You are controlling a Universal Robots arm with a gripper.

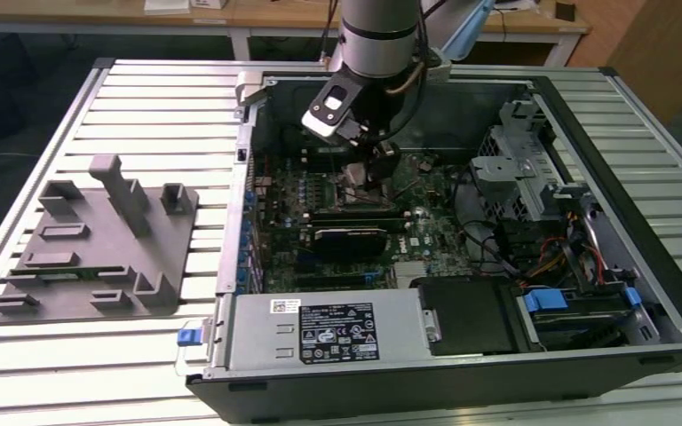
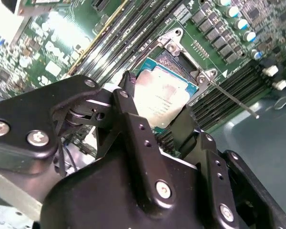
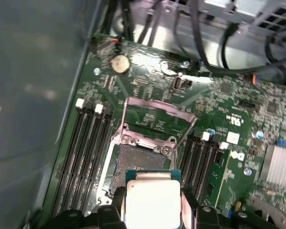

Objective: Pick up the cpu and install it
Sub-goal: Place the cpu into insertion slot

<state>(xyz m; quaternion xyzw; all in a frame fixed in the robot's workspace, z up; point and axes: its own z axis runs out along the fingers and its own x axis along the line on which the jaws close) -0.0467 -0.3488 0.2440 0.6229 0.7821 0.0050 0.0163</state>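
Fingers (image 2: 133, 119) hide two edges of the cpu (image 2: 164, 100).

We find the computer case (image 1: 663, 275) on the slatted table (image 1: 152, 115), a fixture block (image 1: 92, 253) at the exterior view's left of it. Inside, the cpu (image 3: 152, 198) sits in the gripper (image 3: 152, 210) over the socket (image 3: 136, 157), memory slots (image 3: 86, 148) flanking it.

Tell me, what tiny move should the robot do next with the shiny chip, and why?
Probably ease the chip straight down, slowly. The gripper holds it by two edges, and it seems to hang just above the open socket, whose lid is flipped up.
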